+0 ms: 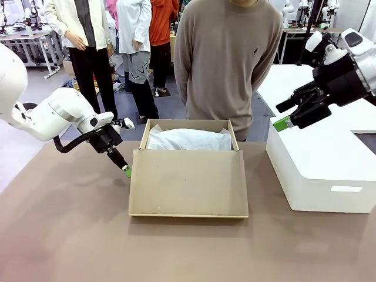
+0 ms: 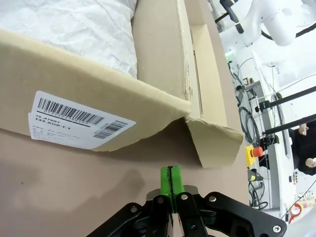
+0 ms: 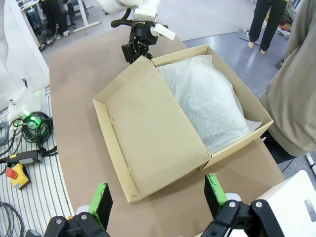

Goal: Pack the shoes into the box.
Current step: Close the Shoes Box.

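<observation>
1. Left gripper (image 1: pixel 126 170) sits low at the box's 9 o'clock side in the front view, pads pressed together, nothing between them; in its wrist view the tips (image 2: pixel 171 181) rest just short of the corner where lid meets box wall, not touching it as far as I can tell.
2. Box (image 1: pixel 188 191) lies mid-table, hinged lid folded toward the robot and lying flat; barcode label (image 2: pixel 79 121) on its side wall.
3. White tissue paper (image 1: pixel 189 140) fills the box, bulging. Shoes hidden; likely wrapped underneath, cannot confirm.
4. Judgement: packing looks mostly done; lid closing is left.
5. White block (image 1: pixel 320 170) at the box's 3 o'clock, apart from it.
6. Right gripper (image 1: pixel 292 117) hovers above that block, jaws spread wide, empty; its wrist view looks down on the open box (image 3: pixel 148 133).
7. Person (image 1: pixel 229 59) stands at 12 o'clock, behind the box.
</observation>
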